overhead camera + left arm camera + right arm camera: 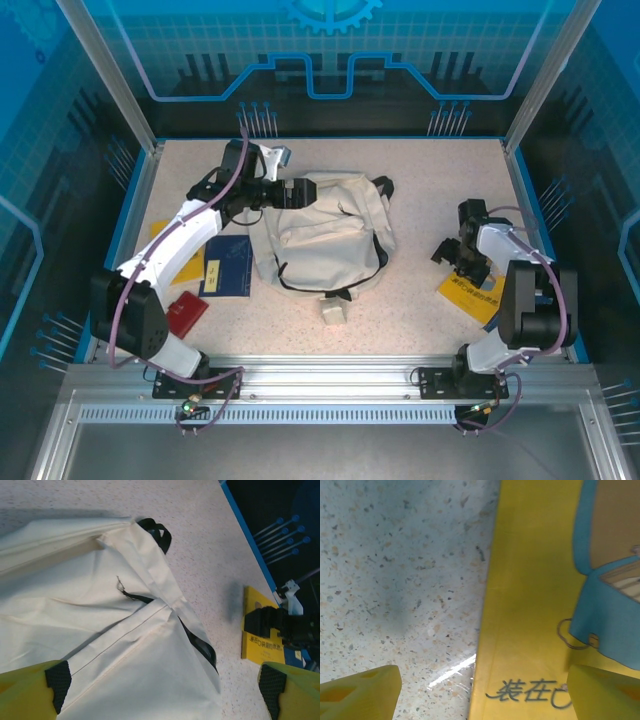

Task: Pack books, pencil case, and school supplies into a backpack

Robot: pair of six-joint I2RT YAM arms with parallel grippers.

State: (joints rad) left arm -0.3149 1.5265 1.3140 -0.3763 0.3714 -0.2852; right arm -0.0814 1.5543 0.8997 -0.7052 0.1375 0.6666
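Observation:
The cream backpack [325, 235] lies flat mid-table with its beige tag [333, 310] toward the front. My left gripper [300, 192] hovers open over its upper left part; in the left wrist view the fingers [57, 680] stand wide apart above the fabric [100, 605], holding nothing. My right gripper [460, 255] is open just above a yellow book [472, 298], straddling the book's left edge [545, 605]. A navy book [228, 265] lies left of the backpack. Another yellow book [160, 232] is partly hidden under the left arm.
A flat red object [185, 312], possibly the pencil case, lies near the left arm's base. Blue rails [130, 215] and posts border the table. The left wrist view shows the right-hand yellow book [260, 630] and the right gripper [285, 625] beyond the backpack's black strap [200, 647].

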